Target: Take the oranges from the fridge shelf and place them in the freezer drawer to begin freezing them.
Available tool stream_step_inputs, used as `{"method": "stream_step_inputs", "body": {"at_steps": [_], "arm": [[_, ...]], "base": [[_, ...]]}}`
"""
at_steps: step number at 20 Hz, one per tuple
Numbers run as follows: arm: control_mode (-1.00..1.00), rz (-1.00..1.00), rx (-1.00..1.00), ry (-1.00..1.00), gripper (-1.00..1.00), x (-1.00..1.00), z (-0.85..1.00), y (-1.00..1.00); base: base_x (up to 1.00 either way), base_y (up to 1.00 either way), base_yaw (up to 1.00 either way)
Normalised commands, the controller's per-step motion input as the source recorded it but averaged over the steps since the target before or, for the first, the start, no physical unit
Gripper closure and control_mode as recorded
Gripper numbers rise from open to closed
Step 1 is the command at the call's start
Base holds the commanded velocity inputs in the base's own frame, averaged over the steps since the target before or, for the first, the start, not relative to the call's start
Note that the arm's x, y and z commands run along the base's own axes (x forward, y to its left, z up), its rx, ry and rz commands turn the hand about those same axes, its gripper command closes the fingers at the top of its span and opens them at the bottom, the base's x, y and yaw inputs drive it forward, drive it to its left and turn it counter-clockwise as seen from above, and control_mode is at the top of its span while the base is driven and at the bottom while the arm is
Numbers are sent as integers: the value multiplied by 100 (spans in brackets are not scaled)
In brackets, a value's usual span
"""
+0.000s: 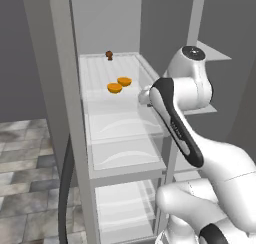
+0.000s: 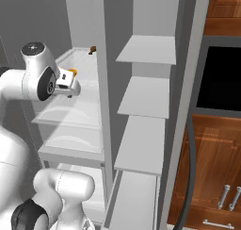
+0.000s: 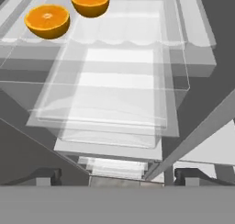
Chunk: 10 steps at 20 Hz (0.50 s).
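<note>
A grey wall (image 1: 20,63) stands behind the open fridge frame (image 1: 67,113), above a floor (image 1: 27,163) of mottled grey tiles. To the right are wooden cabinets (image 2: 212,149) with metal handles (image 2: 223,197) and a black panel (image 2: 220,73).

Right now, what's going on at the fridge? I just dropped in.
The arm is reaching toward the fridge shelf, where both oranges sit side by side, untouched. A small brown object stands at the back of the shelf. In the hand view the gripper is open and holds nothing, with the oranges ahead of it and off to one side. Nothing has been picked up yet.
</note>
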Motion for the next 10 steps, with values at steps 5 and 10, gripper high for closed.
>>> {"method": "stream_step_inputs", "body": {"at_steps": [5,10], "arm": [[-100,0,0,-7,-100,31,29,88],[-100,0,0,0,-100,89,17,60]], "base": [[0,0,0],[0,0,0]]}}
